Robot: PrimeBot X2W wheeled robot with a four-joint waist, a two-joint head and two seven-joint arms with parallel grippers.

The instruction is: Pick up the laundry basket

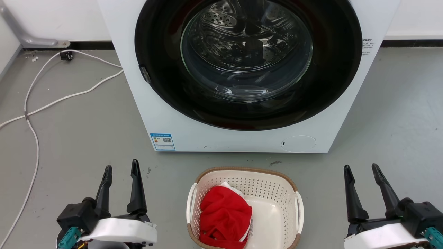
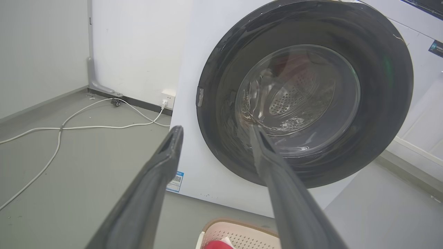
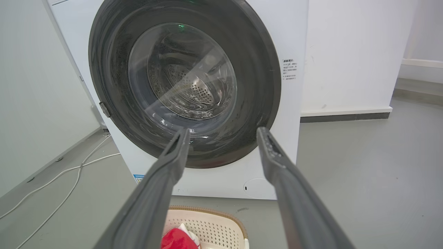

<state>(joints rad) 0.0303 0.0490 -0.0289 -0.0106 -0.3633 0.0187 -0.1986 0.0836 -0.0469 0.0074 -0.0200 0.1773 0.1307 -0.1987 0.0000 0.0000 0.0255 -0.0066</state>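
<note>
Cream-white perforated plastic under a brown woven-look rim: the laundry basket [image 1: 266, 188] stands on the grey floor [image 1: 86, 131] at the near centre. It is just in front of the white washing machine [image 1: 207, 136], and a narrow strip of floor separates its far rim from the machine's base. The basket's near edge is cut off by the bottom of the head view. A white loop handle stands on its left side [image 1: 190, 202] and another on its right side [image 1: 299, 207]. A crumpled red garment [image 1: 225, 216] fills the left half of the basket and lies over a white cloth [image 1: 229, 185] whose edge shows at the far side. The right half of the basket's bottom is bare.

The left claw [image 1: 121, 165] hovers above the floor well left of the basket. Its two dark fingers are spread wide, hold nothing, and point toward the machine. The right claw [image 1: 361, 167] mirrors it well to the right, also wide and empty. Open floor lies between each claw and the nearer handle.

The machine's round, dark-ringed glass door [image 1: 245, 52] faces the robot, with the steel drum visible behind it. A white cable [image 1: 34, 138] trails over the floor on the far left toward the wall, apart from the left claw. Right of the machine, grey floor runs back to the wall's dark skirting.
</note>
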